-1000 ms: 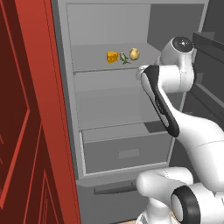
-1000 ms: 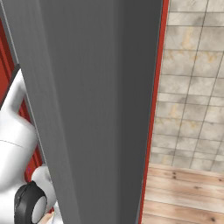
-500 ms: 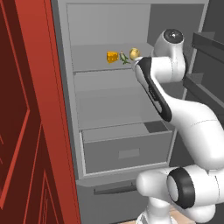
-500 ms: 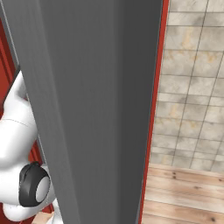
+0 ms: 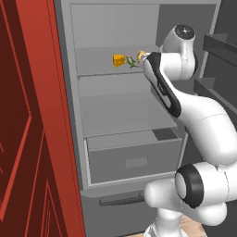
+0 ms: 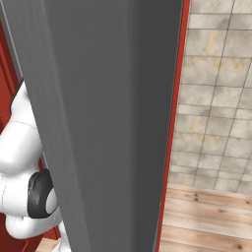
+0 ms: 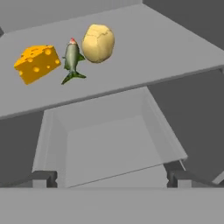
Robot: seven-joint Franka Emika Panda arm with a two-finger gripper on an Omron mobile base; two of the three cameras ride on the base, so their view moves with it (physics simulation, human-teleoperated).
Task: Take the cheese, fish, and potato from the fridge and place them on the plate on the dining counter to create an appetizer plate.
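Gripper point(image 7: 112, 177) stands wide open and empty, fingertips point(image 7: 43, 178) far apart; hand view shows cheese point(image 7: 37, 63), fish point(image 7: 71, 58) (long axis running away, tail nearest), potato point(image 7: 98, 43) side by side on fridge point(image 5: 139, 115) shelf; right base view gives fridge door point(image 6: 108, 123).

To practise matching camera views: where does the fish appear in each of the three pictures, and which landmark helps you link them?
Left base view: the fish lies on the upper fridge shelf, between the cheese and the potato.
Right base view: not in it.
Hand view: the fish sits upper left, again between the cheese and the potato.
Shared landmark: the cheese.
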